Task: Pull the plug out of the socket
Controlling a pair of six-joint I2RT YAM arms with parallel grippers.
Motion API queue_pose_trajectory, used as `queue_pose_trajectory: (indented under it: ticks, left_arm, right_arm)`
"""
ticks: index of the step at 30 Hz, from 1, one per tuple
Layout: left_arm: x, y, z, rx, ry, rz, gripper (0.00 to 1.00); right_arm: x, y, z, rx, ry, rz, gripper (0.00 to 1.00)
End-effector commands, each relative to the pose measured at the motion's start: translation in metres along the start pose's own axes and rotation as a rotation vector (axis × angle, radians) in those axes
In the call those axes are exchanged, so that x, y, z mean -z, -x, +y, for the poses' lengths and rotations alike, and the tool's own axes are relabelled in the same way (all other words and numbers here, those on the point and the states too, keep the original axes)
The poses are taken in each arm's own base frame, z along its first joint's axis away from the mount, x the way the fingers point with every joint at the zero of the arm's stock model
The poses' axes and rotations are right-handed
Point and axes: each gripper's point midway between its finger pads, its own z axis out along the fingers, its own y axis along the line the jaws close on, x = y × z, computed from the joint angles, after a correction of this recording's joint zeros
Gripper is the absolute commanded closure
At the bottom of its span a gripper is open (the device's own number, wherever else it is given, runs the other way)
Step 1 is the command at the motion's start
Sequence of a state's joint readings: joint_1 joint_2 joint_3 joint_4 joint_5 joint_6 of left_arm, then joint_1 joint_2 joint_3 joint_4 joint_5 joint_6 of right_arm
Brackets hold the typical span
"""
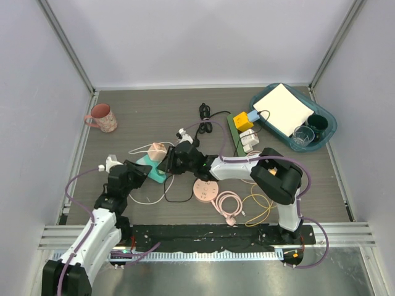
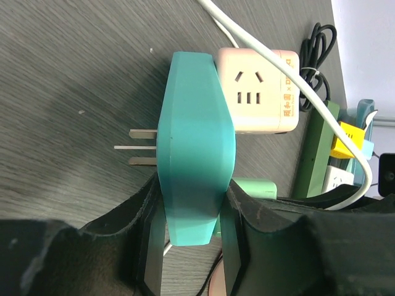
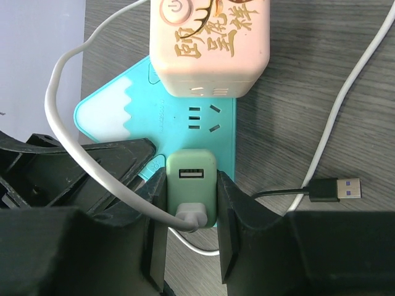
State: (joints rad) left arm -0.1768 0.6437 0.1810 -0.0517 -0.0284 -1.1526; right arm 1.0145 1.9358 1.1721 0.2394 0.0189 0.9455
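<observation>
A teal mountain-shaped socket block (image 3: 142, 117) lies between both grippers; it also shows in the top view (image 1: 152, 169). A light green USB plug (image 3: 191, 185) sits on its face with a white cable (image 3: 68, 142) running out of it. My right gripper (image 3: 191, 216) is shut on the green plug, one finger on each side. My left gripper (image 2: 192, 246) is shut on the teal socket block (image 2: 194, 142), seen edge-on, with its metal prongs (image 2: 139, 148) pointing left. The green plug (image 2: 256, 187) shows against its right face. A pink cube adapter (image 3: 210, 43) sits on the block's far end.
A loose black USB connector (image 3: 336, 189) lies to the right. A round pink socket (image 1: 205, 189), pink cable coil (image 1: 229, 203) and yellow cable (image 1: 262, 206) lie near the front. A green power strip (image 1: 237, 129), teal basin (image 1: 326, 117) and pink mug (image 1: 102, 117) stand behind.
</observation>
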Motion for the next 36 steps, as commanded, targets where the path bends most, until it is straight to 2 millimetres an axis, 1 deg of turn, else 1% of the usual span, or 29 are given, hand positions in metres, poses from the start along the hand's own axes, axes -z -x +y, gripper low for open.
queue_pose_trajectory:
  ticks: [1, 3, 6, 8, 9, 11, 13, 16, 19, 22, 23, 29, 32, 34, 36]
  left_arm:
    - [0.002, 0.009, 0.003, -0.024, 0.031, -0.038, 1.00]
    - [0.004, 0.007, 0.006, -0.017, 0.043, -0.029, 1.00]
    - [0.006, 0.002, 0.011, -0.018, 0.052, -0.009, 1.00]
    - [0.008, 0.005, 0.014, -0.037, 0.067, -0.024, 1.00]
    - [0.009, 0.005, 0.014, -0.044, 0.072, -0.026, 1.00]
    - [0.011, 0.009, 0.012, -0.061, 0.060, -0.042, 1.00]
    - [0.014, 0.011, 0.014, -0.078, 0.070, -0.050, 1.00]
    - [0.017, 0.014, 0.020, -0.097, 0.099, -0.065, 1.00]
    - [0.017, 0.017, 0.020, -0.109, 0.104, -0.079, 1.00]
    - [0.015, 0.016, 0.020, -0.114, 0.110, -0.071, 1.00]
    - [0.014, 0.015, 0.022, -0.115, 0.123, -0.065, 1.00]
    - [0.010, 0.013, 0.026, -0.133, 0.134, -0.055, 1.00]
    - [0.009, 0.014, 0.025, -0.146, 0.134, -0.054, 1.00]
    - [0.009, 0.014, 0.027, -0.164, 0.141, -0.052, 1.00]
    - [0.009, 0.014, 0.031, -0.173, 0.155, -0.056, 1.00]
  right_arm:
    - [0.024, 0.033, 0.053, -0.016, 0.166, -0.109, 0.99]
    - [0.024, 0.034, 0.052, 0.006, 0.160, -0.102, 0.99]
    - [0.029, 0.033, 0.051, 0.014, 0.154, -0.100, 0.99]
    - [0.034, 0.033, 0.050, 0.012, 0.152, -0.097, 0.99]
    - [0.038, 0.028, 0.054, 0.017, 0.178, -0.071, 0.99]
    - [0.042, 0.027, 0.054, 0.021, 0.186, -0.069, 0.99]
    - [0.043, 0.024, 0.050, 0.028, 0.179, -0.059, 0.99]
    - [0.051, 0.023, 0.052, 0.021, 0.198, -0.064, 0.99]
    - [0.056, 0.027, 0.054, 0.030, 0.199, -0.082, 0.99]
    - [0.057, 0.032, 0.056, 0.044, 0.182, -0.088, 0.99]
    - [0.057, 0.034, 0.055, 0.058, 0.170, -0.094, 0.99]
    - [0.058, 0.034, 0.052, 0.040, 0.170, -0.096, 0.99]
    - [0.062, 0.041, 0.052, 0.030, 0.174, -0.112, 0.99]
    - [0.062, 0.049, 0.046, 0.024, 0.146, -0.141, 0.99]
    - [0.061, 0.052, 0.043, 0.034, 0.119, -0.148, 0.99]
